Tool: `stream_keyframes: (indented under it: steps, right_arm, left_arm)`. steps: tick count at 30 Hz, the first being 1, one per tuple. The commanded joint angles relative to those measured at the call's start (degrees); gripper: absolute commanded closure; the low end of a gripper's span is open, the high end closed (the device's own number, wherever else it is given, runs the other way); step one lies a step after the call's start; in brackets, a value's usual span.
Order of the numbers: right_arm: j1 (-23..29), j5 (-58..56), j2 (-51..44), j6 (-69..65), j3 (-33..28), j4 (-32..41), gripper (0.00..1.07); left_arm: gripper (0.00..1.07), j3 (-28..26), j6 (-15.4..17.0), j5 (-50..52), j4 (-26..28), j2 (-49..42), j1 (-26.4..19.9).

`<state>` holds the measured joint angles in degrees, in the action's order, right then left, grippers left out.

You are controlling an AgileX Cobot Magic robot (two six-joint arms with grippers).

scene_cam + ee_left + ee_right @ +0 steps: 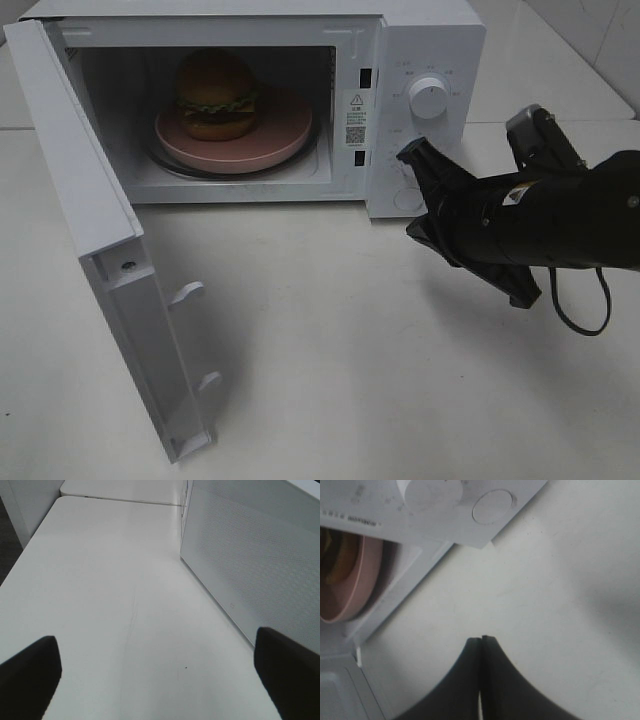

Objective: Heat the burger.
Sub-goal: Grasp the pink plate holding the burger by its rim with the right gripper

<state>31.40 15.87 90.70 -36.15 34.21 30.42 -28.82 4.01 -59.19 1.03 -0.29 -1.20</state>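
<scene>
In the left wrist view the left gripper [155, 635] hangs over the bare white worktop [110, 590]. Its two dark fingers sit in the lower corners of the frame, spread wide with nothing between them, and a white panel [250, 565] with a fine dot pattern stands at the right edge.

From the high camera, the microwave door [110, 260] swings fully open toward the lower left of the frame. At the right edge, the black right arm [560, 215] reaches in just in front of the control panel. The right wrist view shows the right gripper [481, 639] with its fingers pressed flat together, empty, above the worktop near the oven's lower front corner.

Farther back, the microwave [430, 30] fills the upper part of the frame, its round dial [430, 97] at the upper right. Inside the lit cavity at upper left, the burger [216, 92] sits upright on a pink plate [270, 135].
</scene>
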Motion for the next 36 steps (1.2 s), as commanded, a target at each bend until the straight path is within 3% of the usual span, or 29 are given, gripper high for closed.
stream_keyframes:
  steps: [1,8,20,23,36]
  right_arm:
    - [0.0,-7.91,-1.38,10.31,2.29,-0.57,1.07]
    - [0.0,-20.4,-1.6,23.38,7.91,-2.12,1.07]
    - [0.0,-40.79,-1.6,32.89,15.87,-21.49,1.05]
    - [0.0,-43.89,-1.6,36.78,16.84,-23.26,1.05]
    - [0.0,-57.3,-1.6,82.62,19.94,-25.9,1.02]
  left_arm:
    - [0.07,0.17,-0.11,0.34,-0.11,-1.26,-0.06]
    - [0.07,0.17,-0.11,0.34,-0.11,-1.26,-0.06]
    - [0.07,0.17,-0.11,0.34,-0.11,-1.26,-0.06]
    - [0.07,0.17,-0.11,0.34,-0.11,-1.26,-0.06]
    - [0.07,0.17,-0.11,0.34,-0.11,-1.26,-0.06]
